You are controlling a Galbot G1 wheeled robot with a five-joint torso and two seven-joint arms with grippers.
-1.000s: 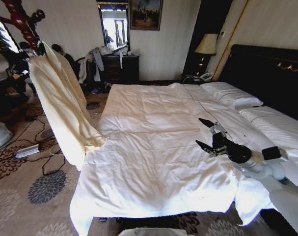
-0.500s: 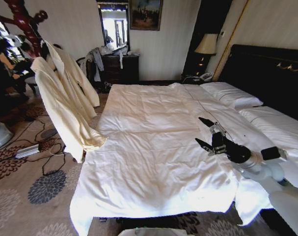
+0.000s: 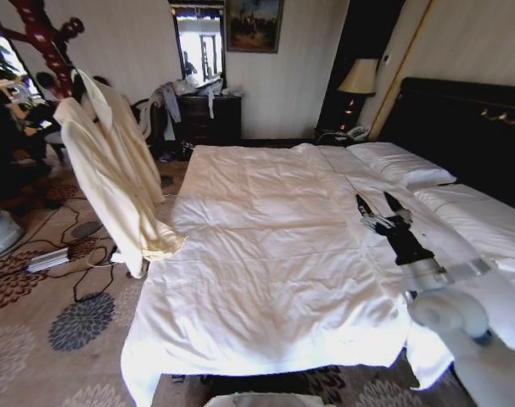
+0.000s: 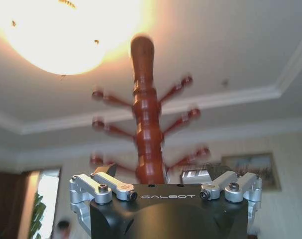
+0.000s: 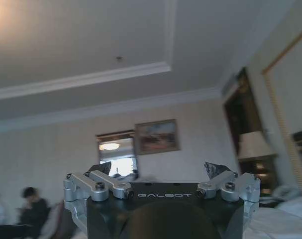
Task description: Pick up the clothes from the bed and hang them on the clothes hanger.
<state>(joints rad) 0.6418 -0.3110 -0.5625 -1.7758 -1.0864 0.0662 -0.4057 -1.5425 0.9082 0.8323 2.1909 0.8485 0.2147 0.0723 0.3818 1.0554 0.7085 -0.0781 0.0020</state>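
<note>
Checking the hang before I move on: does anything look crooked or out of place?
The cream garment hangs lopsided beside the red-brown coat stand; its hem is draped on the corner of the white duvet. The right gripper is open above the bed.

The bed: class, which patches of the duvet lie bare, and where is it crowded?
The bed is bare from its foot to the pillows. Crowding: the cream garment draping onto its left edge, and the open right pincer over its right side.

clothes hanger hidden under clothes (image 3: 113, 170), coat stand (image 4: 147, 134) blurred
</note>
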